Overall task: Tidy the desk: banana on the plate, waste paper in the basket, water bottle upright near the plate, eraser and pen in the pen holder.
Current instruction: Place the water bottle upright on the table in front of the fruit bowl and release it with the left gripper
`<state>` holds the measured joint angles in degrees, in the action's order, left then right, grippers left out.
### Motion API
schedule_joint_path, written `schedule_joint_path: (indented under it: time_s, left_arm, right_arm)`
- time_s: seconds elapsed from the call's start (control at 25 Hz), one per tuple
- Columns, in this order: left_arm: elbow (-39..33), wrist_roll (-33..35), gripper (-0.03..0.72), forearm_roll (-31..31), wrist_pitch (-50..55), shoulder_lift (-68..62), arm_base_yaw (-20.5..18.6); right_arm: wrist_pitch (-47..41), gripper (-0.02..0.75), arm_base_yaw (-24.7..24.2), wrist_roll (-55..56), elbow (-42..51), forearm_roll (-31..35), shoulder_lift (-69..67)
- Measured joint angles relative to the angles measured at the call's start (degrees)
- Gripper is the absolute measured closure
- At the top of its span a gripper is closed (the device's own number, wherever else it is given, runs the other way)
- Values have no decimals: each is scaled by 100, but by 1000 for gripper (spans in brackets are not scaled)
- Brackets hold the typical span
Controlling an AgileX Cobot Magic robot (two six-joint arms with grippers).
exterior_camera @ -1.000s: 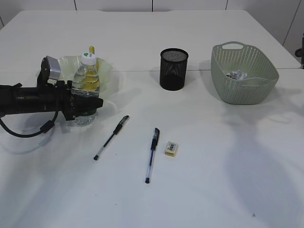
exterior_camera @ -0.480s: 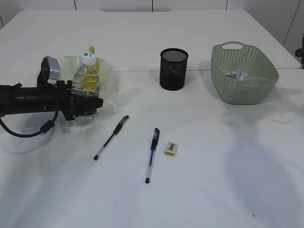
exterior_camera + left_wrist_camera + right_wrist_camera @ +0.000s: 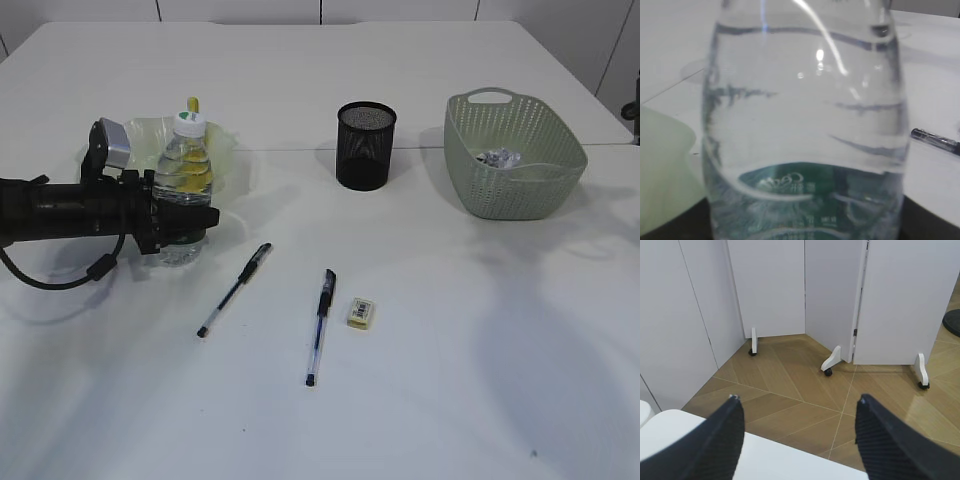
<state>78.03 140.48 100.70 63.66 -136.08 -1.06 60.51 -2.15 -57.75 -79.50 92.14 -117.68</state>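
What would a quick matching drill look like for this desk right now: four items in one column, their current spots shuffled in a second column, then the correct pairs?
Items:
1. water bottle
2. waste paper
3. eraser
4. banana

Places:
A. lying loose on the table, right of a pen
B. on the plate, behind the bottle
C. inside the basket
D. upright in the left end effector, in front of the plate

Pairs: 1-D, 2-C, 3-A, 4-B
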Motion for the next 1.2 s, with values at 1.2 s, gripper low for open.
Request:
schedule_joint_path:
  time_s: [1.2]
  left_arm:
    - [133, -13, 294, 133, 166, -169, 0]
  right_arm:
    - [0, 211, 0, 0, 0, 0, 0]
